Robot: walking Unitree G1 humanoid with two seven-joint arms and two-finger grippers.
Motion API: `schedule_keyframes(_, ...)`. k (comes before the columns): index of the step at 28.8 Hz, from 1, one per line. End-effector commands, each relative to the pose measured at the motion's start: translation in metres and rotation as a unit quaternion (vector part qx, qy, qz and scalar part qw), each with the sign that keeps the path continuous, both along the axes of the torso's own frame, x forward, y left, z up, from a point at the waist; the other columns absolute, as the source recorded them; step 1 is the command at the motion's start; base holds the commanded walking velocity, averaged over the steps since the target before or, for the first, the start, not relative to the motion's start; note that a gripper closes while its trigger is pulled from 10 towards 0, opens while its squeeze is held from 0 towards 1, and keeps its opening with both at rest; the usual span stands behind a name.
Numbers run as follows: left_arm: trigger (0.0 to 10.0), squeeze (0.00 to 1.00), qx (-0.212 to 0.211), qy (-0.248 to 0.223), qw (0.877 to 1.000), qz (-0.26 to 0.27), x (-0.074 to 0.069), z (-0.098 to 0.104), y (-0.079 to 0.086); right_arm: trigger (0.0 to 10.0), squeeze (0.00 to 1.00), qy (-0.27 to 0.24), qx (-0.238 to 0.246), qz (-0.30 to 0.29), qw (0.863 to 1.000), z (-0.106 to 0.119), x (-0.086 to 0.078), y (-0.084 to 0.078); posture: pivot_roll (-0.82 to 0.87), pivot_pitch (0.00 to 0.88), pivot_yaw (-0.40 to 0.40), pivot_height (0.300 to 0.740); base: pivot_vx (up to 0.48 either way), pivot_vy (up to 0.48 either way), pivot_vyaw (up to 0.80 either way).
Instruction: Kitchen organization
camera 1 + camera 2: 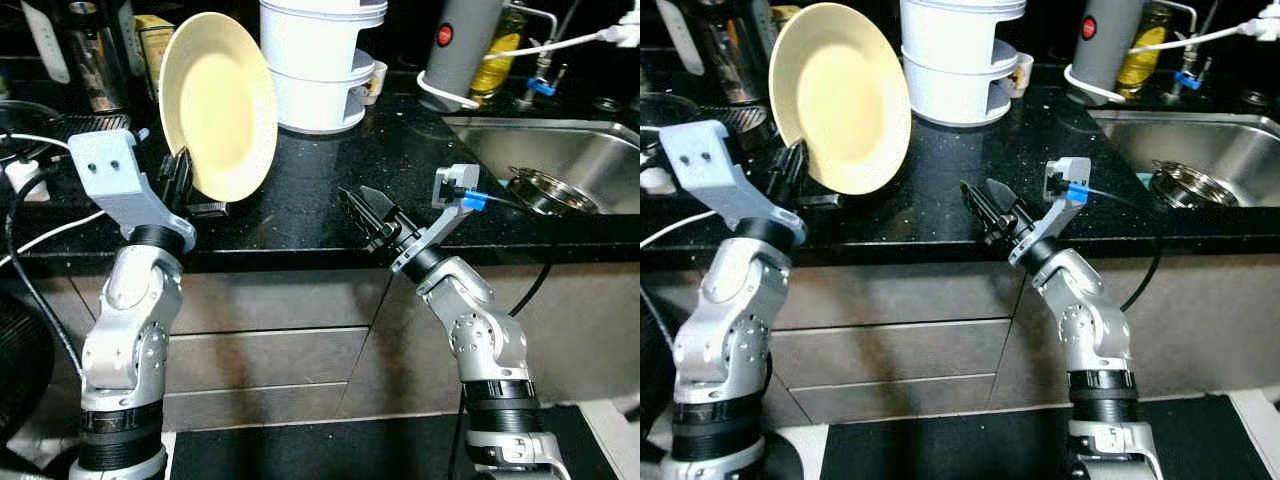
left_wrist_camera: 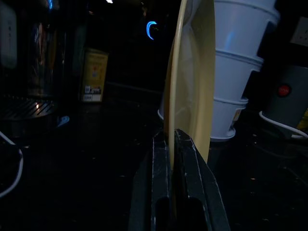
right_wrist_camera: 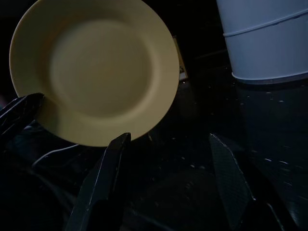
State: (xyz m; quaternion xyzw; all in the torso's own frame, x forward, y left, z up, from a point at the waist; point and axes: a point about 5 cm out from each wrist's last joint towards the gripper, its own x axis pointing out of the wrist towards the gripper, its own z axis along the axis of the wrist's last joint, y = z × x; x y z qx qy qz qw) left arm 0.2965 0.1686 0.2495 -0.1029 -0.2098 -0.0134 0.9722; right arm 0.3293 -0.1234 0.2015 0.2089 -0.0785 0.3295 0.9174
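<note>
A pale yellow plate [image 1: 218,105] is held on edge above the black counter [image 1: 330,190], its face turned toward the robot's right. It is clamped at its lower rim by the left gripper [image 2: 172,144], whose two black fingers are pressed together on either side of the rim, as is seen in the left wrist view. The plate is clear of the counter surface and is tilted slightly back toward the wall.

The right gripper [image 1: 372,215] is positioned over the front edge of the counter, near the plate but apart from it. Its fingers are spread apart and nothing is held between them — in the right wrist view the plate's face is seen beyond the open fingertips.

As a judgement: the plate has been picked up, but no destination has yet been reached, so the placing step is left to be done. Where it is meant to go cannot be told from these views.

Just behind the plate stands a white stacked container [image 1: 320,60], close enough that the plate's upper rim could be struck against it if the plate is swung to the right. Further right a grey cylindrical appliance [image 1: 458,45] with a white cord is found, then a steel sink [image 1: 540,150] with a metal bowl [image 1: 550,190] in it. Dark appliances and a yellow box [image 1: 150,40] are ranged along the back at the left — clearance there is tight.
</note>
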Motion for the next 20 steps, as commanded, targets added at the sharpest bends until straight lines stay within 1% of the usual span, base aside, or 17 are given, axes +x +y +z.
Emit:
schedule_keyframes(1,10.0,0.0,0.005,-0.021,1.0,-0.007,0.0,0.009,-0.005,10.0,0.0,0.002,0.006,-0.003,1.0,0.0,0.001,-0.004,0.03,0.0,-0.053,0.74,0.0,-0.401,0.0)
schedule_keyframes(5,10.0,0.0,0.007,-0.022,1.0,-0.009,0.0,0.01,-0.008,10.0,0.0,0.002,0.006,0.0,1.0,-0.001,0.0,-0.004,0.02,0.0,-0.051,0.74,0.0,-0.404,0.0)
schedule_keyframes(6,10.0,0.0,0.009,-0.024,1.0,-0.013,0.0,0.01,-0.011,10.0,0.0,0.003,0.004,0.003,1.0,-0.001,-0.001,-0.004,0.02,0.0,-0.052,0.74,0.0,-0.401,0.0)
schedule_keyframes(8,10.0,0.0,0.008,-0.025,1.0,-0.014,-0.001,0.01,-0.012,10.0,0.0,0.003,0.002,0.005,1.0,-0.001,-0.001,-0.003,0.02,0.0,-0.052,0.74,0.0,-0.401,0.0)
schedule_keyframes(14,10.0,0.0,0.009,-0.023,1.0,-0.005,0.0,0.009,-0.01,10.0,0.0,0.004,-0.002,0.009,1.0,-0.002,-0.001,-0.002,0.02,0.0,-0.053,0.74,0.0,-0.374,0.0)
schedule_keyframes(15,10.0,0.0,0.007,-0.023,1.0,-0.003,0.001,0.009,-0.009,10.0,0.0,0.004,-0.002,0.009,1.0,-0.002,-0.001,-0.002,0.02,0.0,-0.055,0.74,0.0,-0.277,0.0)
schedule_keyframes(17,10.0,0.0,-0.017,-0.019,1.0,0.007,0.002,0.008,-0.004,10.0,0.0,0.006,-0.004,0.01,1.0,-0.003,-0.001,-0.002,0.02,0.0,-0.056,0.74,0.0,0.0,0.0)
schedule_keyframes(20,10.0,0.0,-0.023,-0.015,1.0,0.014,0.003,0.007,0.0,10.0,0.0,0.008,-0.005,0.011,1.0,-0.004,-0.001,-0.002,0.02,0.0,-0.057,0.74,0.0,0.0,0.0)
